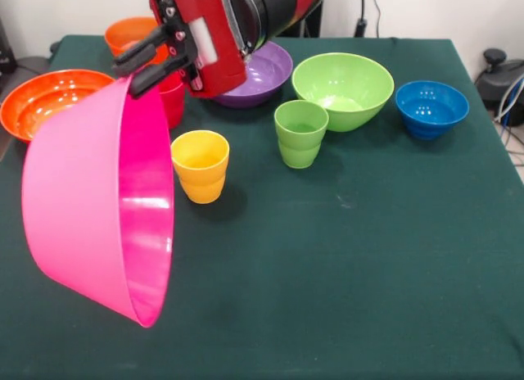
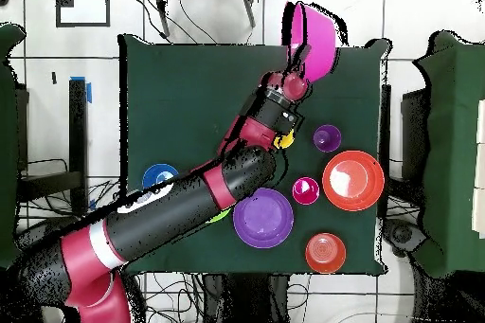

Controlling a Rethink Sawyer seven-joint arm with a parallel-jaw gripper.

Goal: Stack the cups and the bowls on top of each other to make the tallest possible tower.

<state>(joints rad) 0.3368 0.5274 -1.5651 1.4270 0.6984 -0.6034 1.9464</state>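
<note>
My gripper is shut on the rim of the largest pink bowl and holds it tilted on its side above the table's left. In the overhead view the gripper and pink bowl are near the far edge. The red cup stands just behind the gripper. The yellow cup and green cup stand upright mid-table. The purple cup shows only from overhead. The large orange bowl, small orange bowl, purple bowl, lime green bowl and blue bowl sit apart along the back.
The dark green table cloth covers the table. My arm lies across the lime green bowl and green cup in the overhead view. Cables and a black device lie off the table's right edge.
</note>
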